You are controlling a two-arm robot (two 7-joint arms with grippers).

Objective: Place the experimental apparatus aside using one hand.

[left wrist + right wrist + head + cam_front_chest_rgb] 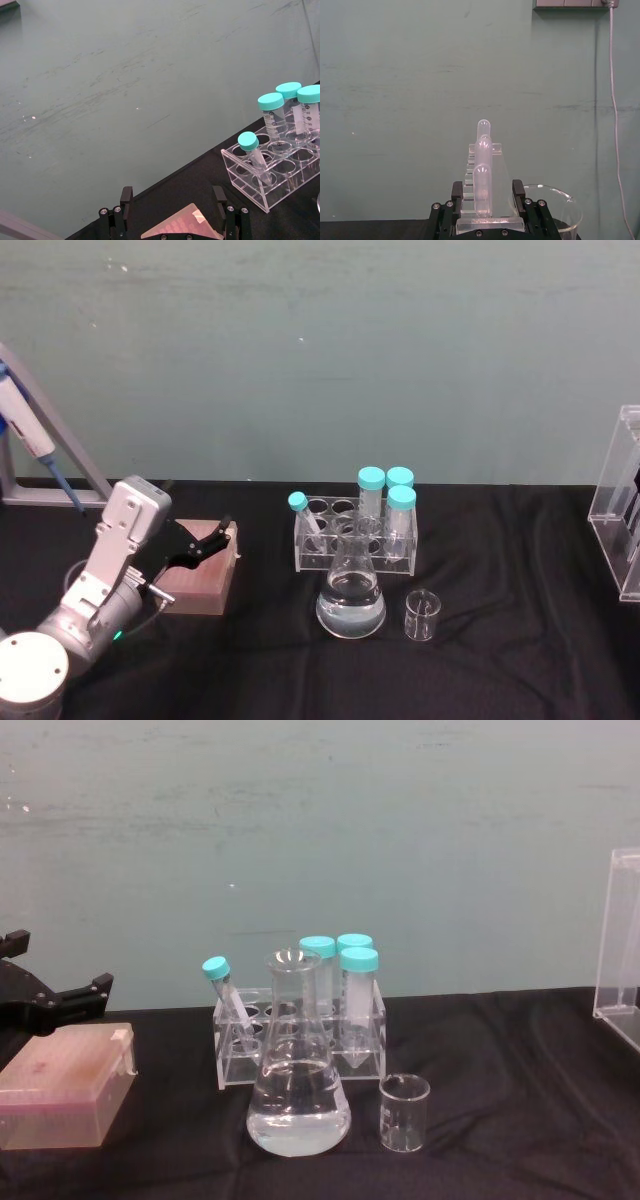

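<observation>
The conical flask (351, 600) with clear liquid stands mid-table, and the small glass beaker (421, 616) is just right of it. The same flask (298, 1095) and beaker (404, 1113) are in the chest view. At the far right edge stands the tall acrylic pipette stand (622, 502), also in the chest view (619, 945). In the right wrist view my right gripper (488, 192) has a finger against each side of that stand (484, 175), with plastic pipettes (483, 150) upright in it. My left gripper (205, 540) is open over a pink tip box (203, 575).
A clear tube rack (312, 552) with teal-capped tubes (371, 478) stands right behind the flask. A pipette (30, 430) hangs on a stand at the back left. A large glass vessel (552, 210) sits beyond the pipette stand in the right wrist view. Black cloth covers the table.
</observation>
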